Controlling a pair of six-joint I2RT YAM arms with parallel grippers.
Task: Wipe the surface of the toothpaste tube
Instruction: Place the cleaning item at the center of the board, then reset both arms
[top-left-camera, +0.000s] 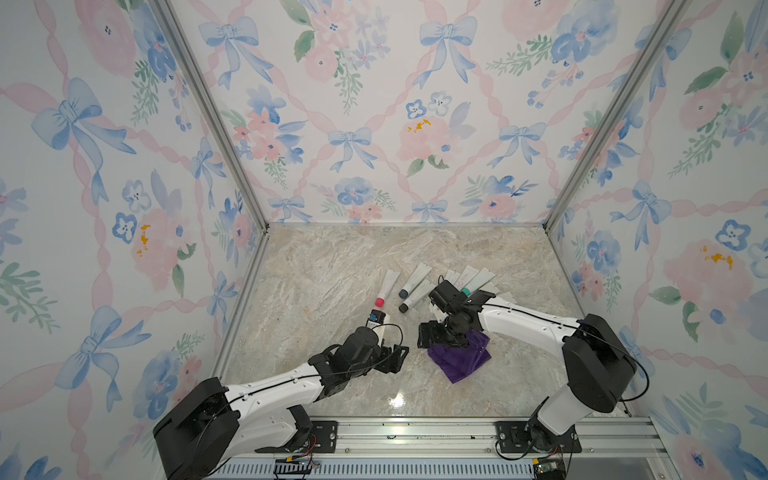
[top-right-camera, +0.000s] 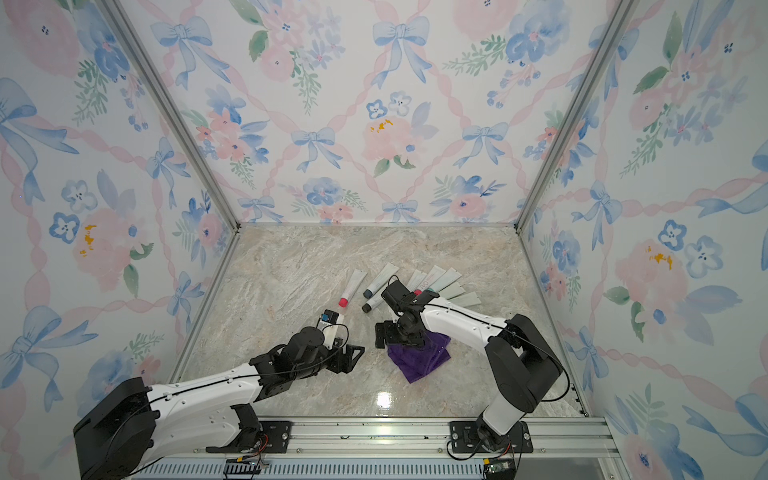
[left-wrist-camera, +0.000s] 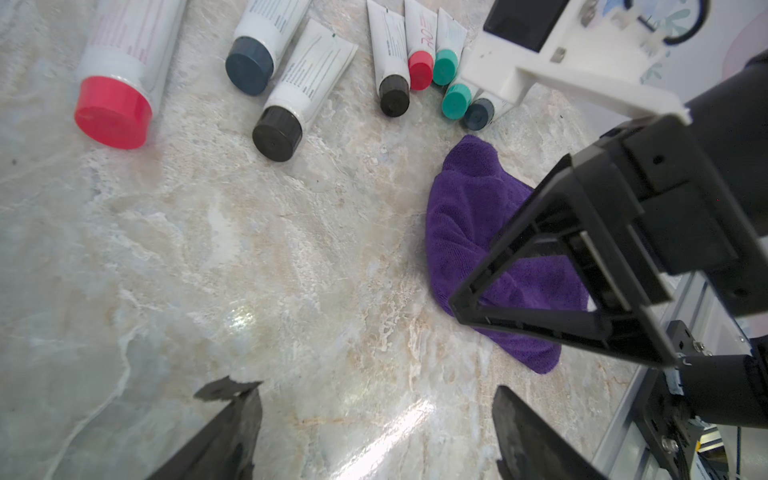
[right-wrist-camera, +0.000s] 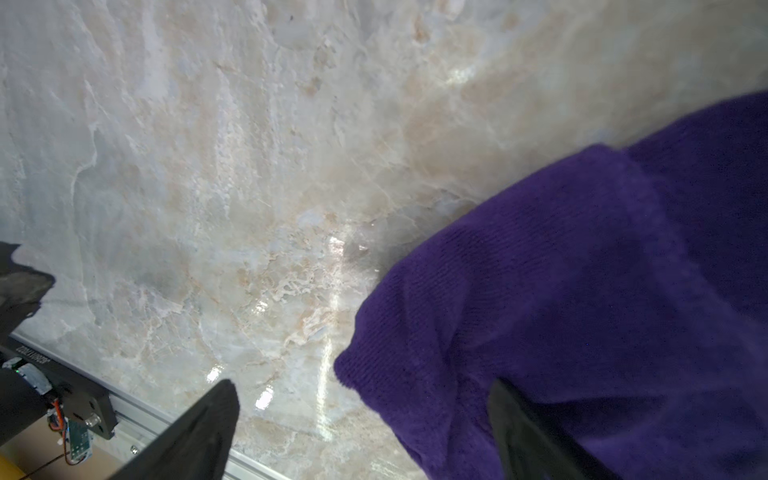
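Observation:
Several white toothpaste tubes lie on the marble top: a red-capped one (top-left-camera: 386, 286) (left-wrist-camera: 124, 50), a blue-capped one (left-wrist-camera: 266, 29), a black-capped one (left-wrist-camera: 307, 75), and a fanned cluster (left-wrist-camera: 419, 50) (top-left-camera: 469, 276) behind my right arm. A crumpled purple cloth (top-left-camera: 461, 361) (top-right-camera: 415, 363) (left-wrist-camera: 469, 216) (right-wrist-camera: 582, 291) rests on the top. My right gripper (top-left-camera: 440, 343) (right-wrist-camera: 361, 390) hangs open just over the cloth's edge, one finger above the fabric, gripping nothing. My left gripper (top-left-camera: 397, 361) (left-wrist-camera: 374, 399) is open and empty over bare marble, left of the cloth and nearer than the tubes.
The marble top (top-left-camera: 332, 270) is boxed in by flowered walls on three sides, with metal corner posts (top-left-camera: 257, 224). An aluminium rail (top-left-camera: 415, 432) carrying both arm bases runs along the front edge. Both forearms reach in low from the front.

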